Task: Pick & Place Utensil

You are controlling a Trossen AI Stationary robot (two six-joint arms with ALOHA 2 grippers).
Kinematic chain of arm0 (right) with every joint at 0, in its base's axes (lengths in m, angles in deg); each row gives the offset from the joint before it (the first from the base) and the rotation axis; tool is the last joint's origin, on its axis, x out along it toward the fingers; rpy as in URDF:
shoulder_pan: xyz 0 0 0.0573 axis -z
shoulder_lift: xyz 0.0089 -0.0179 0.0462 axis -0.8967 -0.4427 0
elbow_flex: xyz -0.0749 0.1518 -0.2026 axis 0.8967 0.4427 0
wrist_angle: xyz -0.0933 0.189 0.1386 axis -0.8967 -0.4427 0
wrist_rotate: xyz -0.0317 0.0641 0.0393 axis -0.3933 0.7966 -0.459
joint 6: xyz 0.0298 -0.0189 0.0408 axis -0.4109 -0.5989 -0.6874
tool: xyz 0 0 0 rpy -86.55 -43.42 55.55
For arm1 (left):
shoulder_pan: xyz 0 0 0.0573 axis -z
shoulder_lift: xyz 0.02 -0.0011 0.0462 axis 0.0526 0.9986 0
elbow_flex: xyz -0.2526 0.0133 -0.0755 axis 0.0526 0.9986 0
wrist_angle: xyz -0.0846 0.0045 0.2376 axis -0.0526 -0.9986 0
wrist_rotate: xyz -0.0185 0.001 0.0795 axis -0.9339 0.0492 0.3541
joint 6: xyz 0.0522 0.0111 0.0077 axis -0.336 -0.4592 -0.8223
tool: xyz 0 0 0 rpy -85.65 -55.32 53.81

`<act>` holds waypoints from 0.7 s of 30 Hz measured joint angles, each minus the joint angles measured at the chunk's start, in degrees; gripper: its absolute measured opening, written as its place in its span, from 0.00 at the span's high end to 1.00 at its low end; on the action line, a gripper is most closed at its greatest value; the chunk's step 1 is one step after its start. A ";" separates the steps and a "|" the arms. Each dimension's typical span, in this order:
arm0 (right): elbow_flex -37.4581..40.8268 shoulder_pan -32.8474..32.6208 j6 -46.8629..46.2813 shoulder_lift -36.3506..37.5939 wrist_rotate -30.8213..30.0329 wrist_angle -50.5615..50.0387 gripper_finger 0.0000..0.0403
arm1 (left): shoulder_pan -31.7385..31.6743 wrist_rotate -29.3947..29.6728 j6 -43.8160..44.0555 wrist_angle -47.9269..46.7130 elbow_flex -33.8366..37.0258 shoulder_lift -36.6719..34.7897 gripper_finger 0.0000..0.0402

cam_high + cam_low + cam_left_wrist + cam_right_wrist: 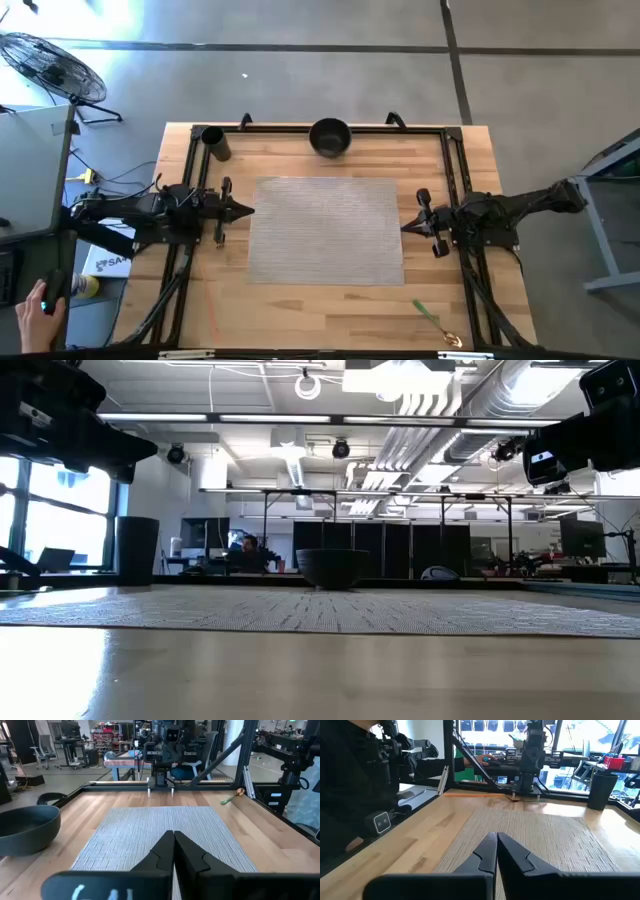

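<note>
Both arms sit parked at the mat's two ends, nothing yet in hand: the left gripper (246, 210) hovers at the left edge of the woven placemat (325, 228) with its fingers pressed together and empty, and the right gripper (408, 227) mirrors it at the right edge, likewise closed on nothing. That symmetric, drawn-back pose reads as a waiting stance, leaving the middle free. The placemat is a grey, ribbed rectangle, flat on a pale butcher-block table (300, 320) framed by dark metal rails. The utensil (436, 323), a slim spoon with a green handle and a brassy bowl, lies on bare wood at the near right corner, well apart from either gripper but nearer the right arm. At the far edge stand a dark round bowl (330, 137) and, to its left, a dark cylindrical cup (215, 141), likely candidates for receiving it.
</note>
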 joint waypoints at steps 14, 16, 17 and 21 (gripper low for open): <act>0.01 0.00 -0.01 0.00 0.00 0.00 0.98 | 0.00 0.00 0.00 -0.01 0.00 0.00 1.00; 0.02 -0.01 0.01 -0.01 0.00 -0.02 0.98 | 0.00 0.00 0.00 -0.01 0.00 0.00 1.00; 0.02 0.01 0.01 -0.01 0.00 0.00 0.98 | 0.00 0.00 0.00 0.00 0.00 0.00 1.00; 0.01 0.01 0.01 -0.01 0.00 0.00 0.99 | 0.00 0.00 0.00 -0.02 0.00 0.00 1.00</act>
